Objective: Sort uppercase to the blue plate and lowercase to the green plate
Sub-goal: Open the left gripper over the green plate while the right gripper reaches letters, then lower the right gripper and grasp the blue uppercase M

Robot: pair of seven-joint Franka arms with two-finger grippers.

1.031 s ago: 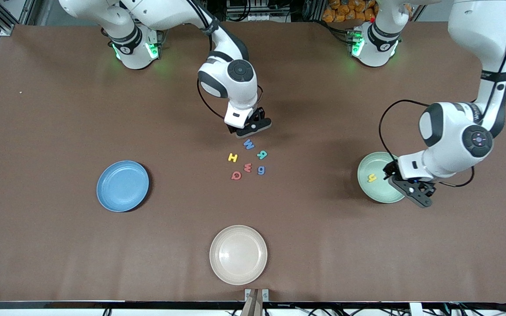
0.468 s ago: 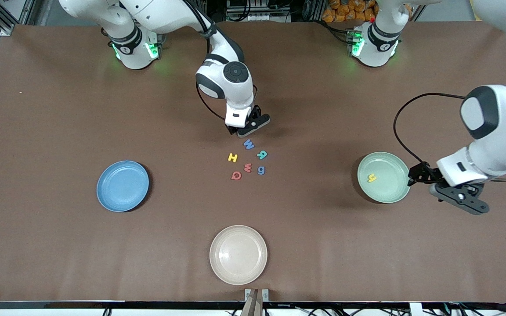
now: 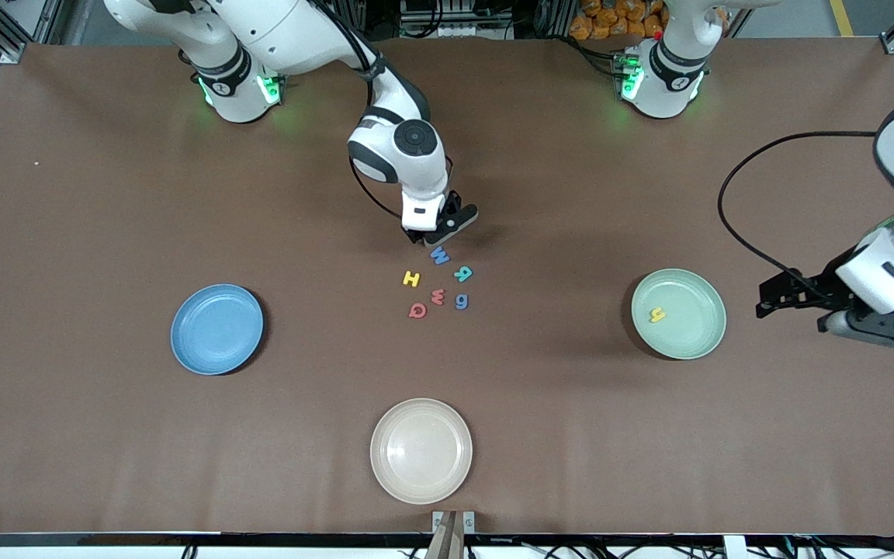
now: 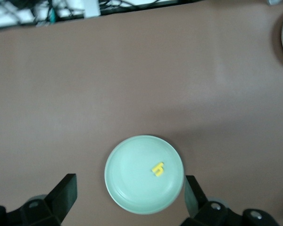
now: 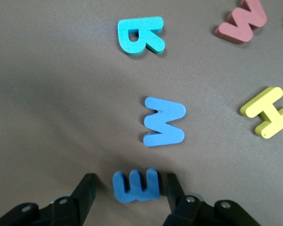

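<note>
My right gripper [image 3: 434,232] is open and low over the table, its fingers on either side of the blue m [image 5: 136,185], which lies flat. The blue W/M [image 3: 439,255], teal R [image 3: 462,273], yellow H [image 3: 411,278], red w [image 3: 438,296], blue g [image 3: 462,300] and red Q [image 3: 417,310] lie in a cluster mid-table. The yellow h [image 3: 656,314] lies in the green plate [image 3: 687,326]. The blue plate [image 3: 216,329] holds nothing. My left gripper [image 3: 823,312] is open and empty, raised beside the green plate toward the left arm's end.
A cream plate [image 3: 421,450] sits near the table's front edge, nearer the camera than the letters. In the right wrist view the blue W/M [image 5: 164,127] lies closest to the m, with the teal R [image 5: 140,35] and yellow H [image 5: 271,112] farther off.
My left gripper has drawn away from over the green plate toward the left arm's end of the table. My right gripper has shifted slightly, staying low by the letters.
</note>
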